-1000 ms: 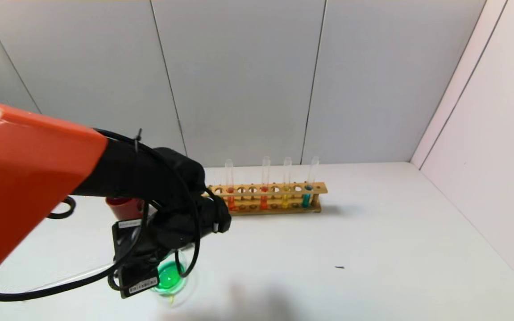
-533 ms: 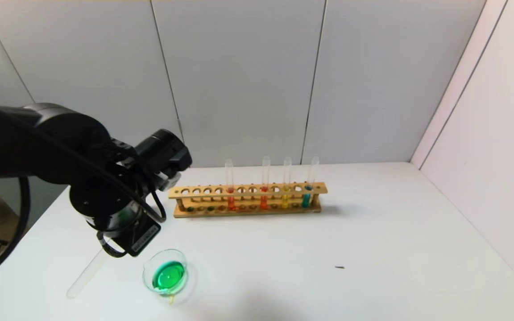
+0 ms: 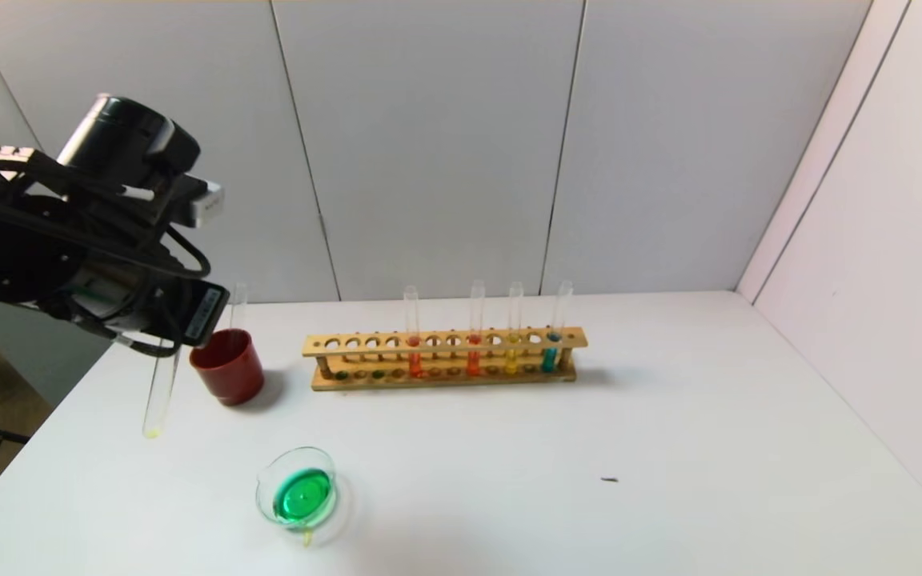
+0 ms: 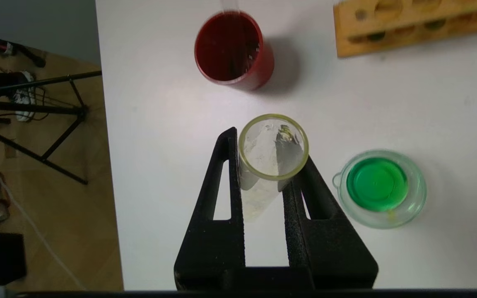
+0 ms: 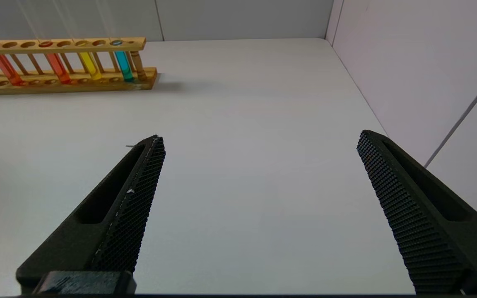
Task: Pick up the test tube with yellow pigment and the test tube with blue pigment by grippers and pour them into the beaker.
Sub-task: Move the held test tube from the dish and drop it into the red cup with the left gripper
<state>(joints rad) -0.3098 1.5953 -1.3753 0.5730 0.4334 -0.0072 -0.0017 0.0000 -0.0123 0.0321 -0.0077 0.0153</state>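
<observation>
The test tube with yellow pigment [image 3: 160, 392] hangs upright in the air at about nine o'clock in the head view, clamped between the two black fingers [image 4: 222, 194] of the left gripper [image 4: 263, 182]; it is nearly drained, with only a trace of yellow at its rounded bottom. In the left wrist view its open mouth faces the camera, the fingers pressed against its sides. At roughly one o'clock from the tube, just beside it, stands a dark red cup [image 3: 228, 366] on the white bench [image 3: 669, 448], with another clear tube [image 3: 238, 306] rising behind or out of it; which of the two cannot be told. At about five o'clock from the held tube, near the front edge of the bench, sits the beaker [image 3: 300, 497], holding bright green liquid, its spout pointing to the left with a small yellow drip beside it. Further back, at the middle of the bench, a wooden rack [image 3: 445, 357] carries four upright tubes: two orange-red, one deeper yellow, and one teal at its right end. The right gripper [image 5: 259, 198] hovers low over the bare right part of the bench, its fingers spread wide apart with nothing between them.
</observation>
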